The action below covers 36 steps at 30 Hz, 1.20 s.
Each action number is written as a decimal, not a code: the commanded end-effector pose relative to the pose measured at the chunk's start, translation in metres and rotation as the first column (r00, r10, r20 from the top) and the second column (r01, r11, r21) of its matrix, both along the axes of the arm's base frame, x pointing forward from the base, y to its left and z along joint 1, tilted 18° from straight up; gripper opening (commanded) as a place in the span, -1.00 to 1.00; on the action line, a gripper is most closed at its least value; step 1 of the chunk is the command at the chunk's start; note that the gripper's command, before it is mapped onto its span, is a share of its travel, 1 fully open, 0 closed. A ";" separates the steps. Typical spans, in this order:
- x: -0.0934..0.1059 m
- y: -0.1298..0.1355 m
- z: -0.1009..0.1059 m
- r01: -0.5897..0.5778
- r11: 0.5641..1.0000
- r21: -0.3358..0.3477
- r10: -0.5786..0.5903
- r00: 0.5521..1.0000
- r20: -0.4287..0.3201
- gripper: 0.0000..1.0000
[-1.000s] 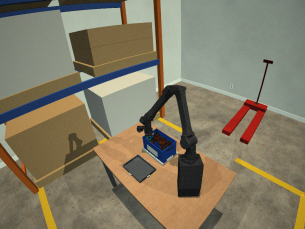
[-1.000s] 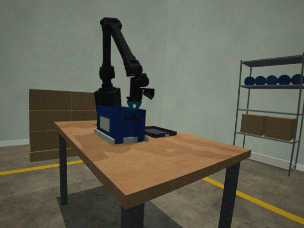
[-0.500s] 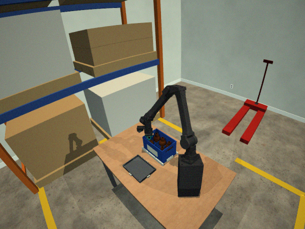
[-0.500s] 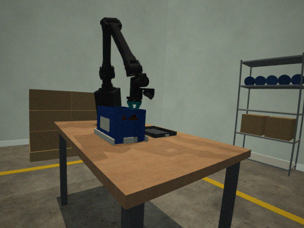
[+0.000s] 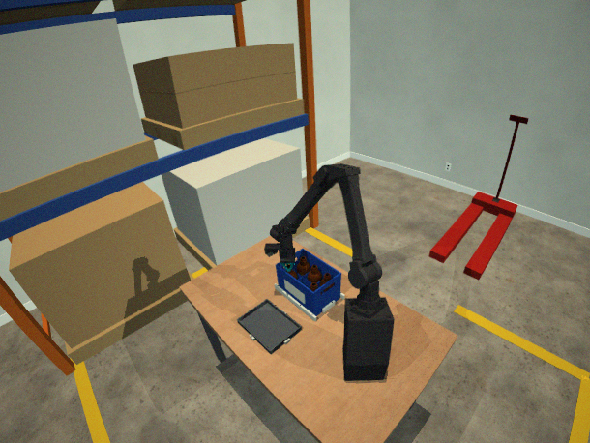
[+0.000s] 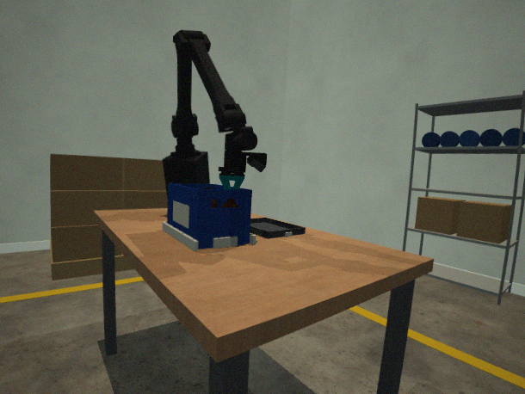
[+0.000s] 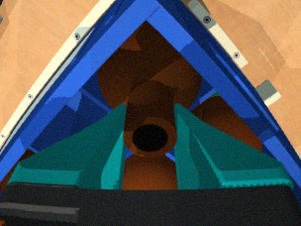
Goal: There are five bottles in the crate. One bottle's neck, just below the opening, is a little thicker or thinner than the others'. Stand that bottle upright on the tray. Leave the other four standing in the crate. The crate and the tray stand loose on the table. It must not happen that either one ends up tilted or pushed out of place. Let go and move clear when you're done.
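The blue crate [image 5: 311, 301] [image 6: 211, 228] [image 7: 86, 64] stands on the table with brown bottles in it. My gripper [image 5: 288, 267] [image 6: 232, 187] [image 7: 150, 113] points down into the crate's left corner in the top view. Its teal fingers are shut on the neck of a brown bottle [image 7: 150, 121], just below the open mouth. That bottle is upright in the corner compartment; its base is hidden. Other bottles [image 5: 314, 274] [image 7: 230, 121] stand in the crate; their lower parts are hidden. The dark tray [image 5: 269, 326] [image 6: 275, 226] holds no bottle. Neck differences are too small to tell.
Pale strips [image 5: 299, 304] [image 6: 181, 237] lie along the crate's foot. The tray lies beside the crate, with small pale clips [image 5: 287, 340] at its edge. The arm's base [image 5: 368, 339] stands on the table [image 5: 309, 382]. The crate walls rise close around the fingers.
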<state>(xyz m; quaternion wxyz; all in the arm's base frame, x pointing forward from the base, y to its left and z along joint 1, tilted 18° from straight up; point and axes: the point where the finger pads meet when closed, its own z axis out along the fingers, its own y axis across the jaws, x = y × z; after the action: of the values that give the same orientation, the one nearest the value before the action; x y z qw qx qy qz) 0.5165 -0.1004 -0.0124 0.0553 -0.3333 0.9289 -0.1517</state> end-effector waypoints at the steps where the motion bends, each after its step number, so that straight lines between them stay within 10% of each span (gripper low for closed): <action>1: 0.004 -0.006 -0.001 0.002 1.000 -0.001 -0.002 1.000 0.007 -1.00; 36: 0.002 0.010 0.030 -0.004 1.000 0.000 0.005 1.000 0.026 -1.00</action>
<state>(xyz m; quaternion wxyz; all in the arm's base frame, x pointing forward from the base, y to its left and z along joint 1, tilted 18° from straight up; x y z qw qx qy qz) 0.5123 -0.0996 -0.0031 0.0533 -0.3332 0.9292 -0.1506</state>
